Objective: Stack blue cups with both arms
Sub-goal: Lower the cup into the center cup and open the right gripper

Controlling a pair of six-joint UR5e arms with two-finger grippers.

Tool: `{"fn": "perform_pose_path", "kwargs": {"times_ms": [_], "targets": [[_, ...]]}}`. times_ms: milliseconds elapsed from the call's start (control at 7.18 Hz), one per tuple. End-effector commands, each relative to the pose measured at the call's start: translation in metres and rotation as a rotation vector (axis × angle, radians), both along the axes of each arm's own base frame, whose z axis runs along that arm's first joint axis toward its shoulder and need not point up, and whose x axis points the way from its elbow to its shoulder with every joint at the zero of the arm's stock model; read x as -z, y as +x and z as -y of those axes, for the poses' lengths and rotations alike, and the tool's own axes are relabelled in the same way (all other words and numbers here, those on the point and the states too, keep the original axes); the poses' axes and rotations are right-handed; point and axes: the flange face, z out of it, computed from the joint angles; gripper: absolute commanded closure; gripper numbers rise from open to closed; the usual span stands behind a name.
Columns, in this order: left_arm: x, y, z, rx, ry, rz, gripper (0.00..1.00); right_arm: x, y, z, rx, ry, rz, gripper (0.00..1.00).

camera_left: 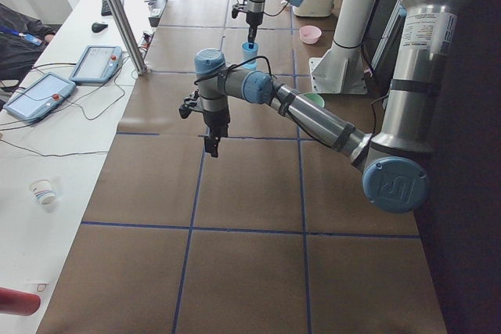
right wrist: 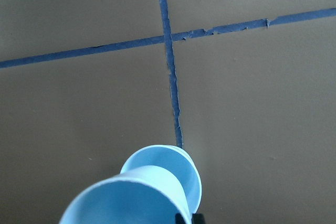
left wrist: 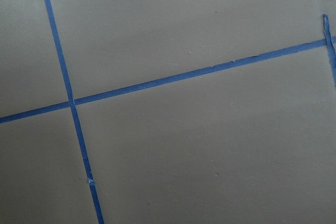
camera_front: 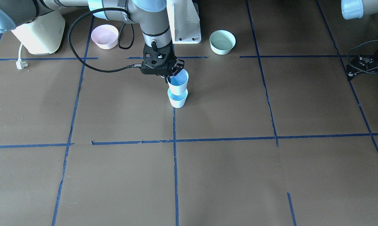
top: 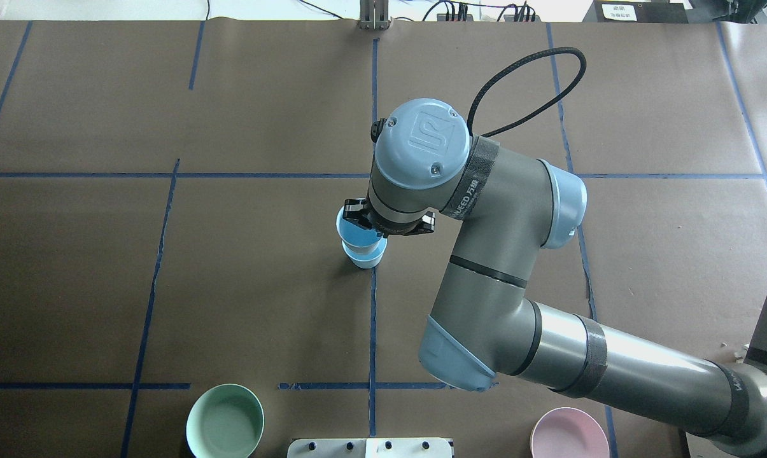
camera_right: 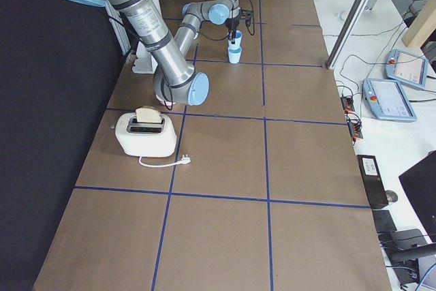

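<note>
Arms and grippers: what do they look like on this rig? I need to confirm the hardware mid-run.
The right arm and left arm are grey metal tubes with light-blue joint caps, one embossed with a logo, and black bands. The right gripper and left gripper are black, each trailing a looping black braided cable.

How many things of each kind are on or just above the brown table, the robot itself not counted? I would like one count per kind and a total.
Blue cups: 2 (upper cup, held by the right gripper; lower cup below it)
Bowls: 2 (pink bowl, mint-green bowl)
Toaster: 1
Bread slice: 1 (in the toaster)
Total: 6
</note>
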Motion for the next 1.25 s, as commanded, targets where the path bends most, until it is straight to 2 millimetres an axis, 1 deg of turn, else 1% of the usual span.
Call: {"fn": "perform_pose_path", "kwargs": {"times_ms": [0, 139, 278, 418, 1114], "targets": [[0.0001, 0.0, 0.0001, 0.0, 0.0, 0.0, 0.0, 0.0019, 0.0004, 0.0003, 0.001, 0.004, 0.007, 0.64], [-0.0007, -0.0001, -0.0003, 0.0, -0.002, 0.0, 0.0, 0.0019, 0.0004, 0.0003, 0.001, 0.004, 0.007, 0.55], [0.0001, 0.0, 0.0001, 0.0, 0.0, 0.0, 0.0, 0.0019, 0.0004, 0.0003, 0.001, 0.004, 0.007, 0.32], [0.0001, 0.0, 0.0001, 0.0, 0.0, 0.0, 0.0, 0.0013, 0.0008, 0.0001, 0.002, 0.005, 0.005, 0.03], [-0.0005, -0.0017, 0.0, 0.004, 0.0, 0.0, 0.0, 0.0045, 0.0055, 0.0011, -0.002, 0.012, 0.012, 0.01]]}}
